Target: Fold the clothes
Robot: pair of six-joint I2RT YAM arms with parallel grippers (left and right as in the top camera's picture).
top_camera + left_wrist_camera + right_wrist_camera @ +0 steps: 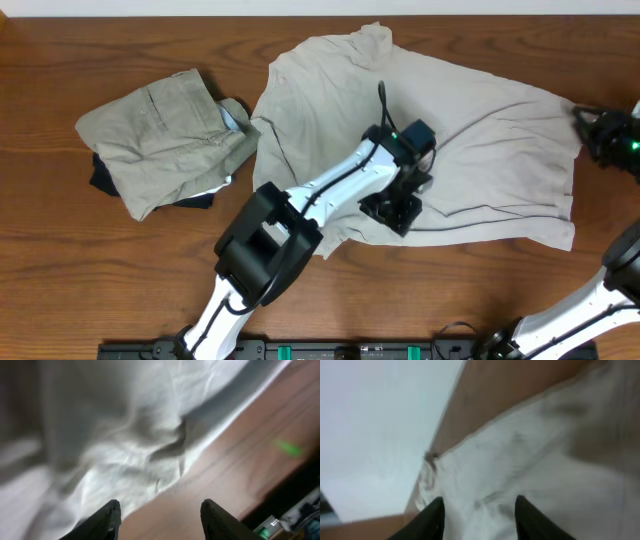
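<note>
1. The cream-white garment [480, 130] lies spread out and wrinkled across the middle and right of the table [90, 290], not folded yet.
2. The left arm reaches out over it, and the left fingers [107, 520] hang above its near edge, right where cloth meets bare wood.
3. Those fingers stand apart with nothing between them.
4. Over at the garment's right edge, the right fingers [432, 520] hover above the cloth. They are parted too, and no fabric shows pinched between them.
5. Off to the left, just beside the cream one, the khaki garment [160, 135] sits folded on top of some dark fabric [105, 178].
</note>
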